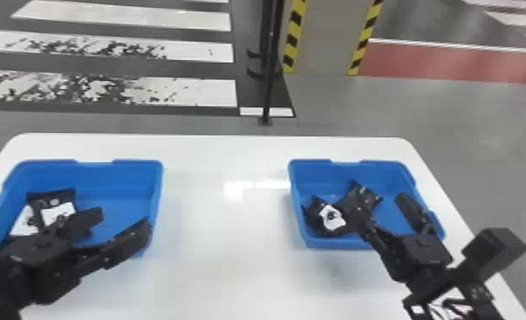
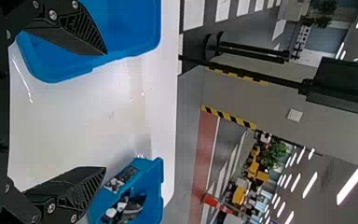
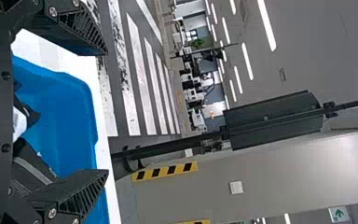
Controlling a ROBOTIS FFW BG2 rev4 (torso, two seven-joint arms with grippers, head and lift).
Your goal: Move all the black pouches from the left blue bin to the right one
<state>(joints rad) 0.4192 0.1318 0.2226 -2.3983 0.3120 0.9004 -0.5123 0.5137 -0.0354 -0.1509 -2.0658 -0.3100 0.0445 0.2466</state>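
Observation:
In the head view, my left gripper (image 1: 117,221) is over the front part of the left blue bin (image 1: 136,187), fingers spread. A black pouch with a white label lies at that bin's left side, partly behind the gripper. My right gripper (image 1: 380,202) stands open over the right blue bin (image 1: 296,187), beside a black pouch with a white patch (image 1: 332,218). More dark pouch material shows behind its left finger. The left wrist view has the open left gripper (image 2: 106,111); the right wrist view has the open right gripper (image 3: 106,112) and a pouch (image 3: 30,163) in the bin.
Both bins stand on a white table (image 1: 228,238), with a wide gap of tabletop between them. Beyond the table's back edge, a black pole (image 1: 269,85) rises from the floor near a pillar with yellow-black stripes.

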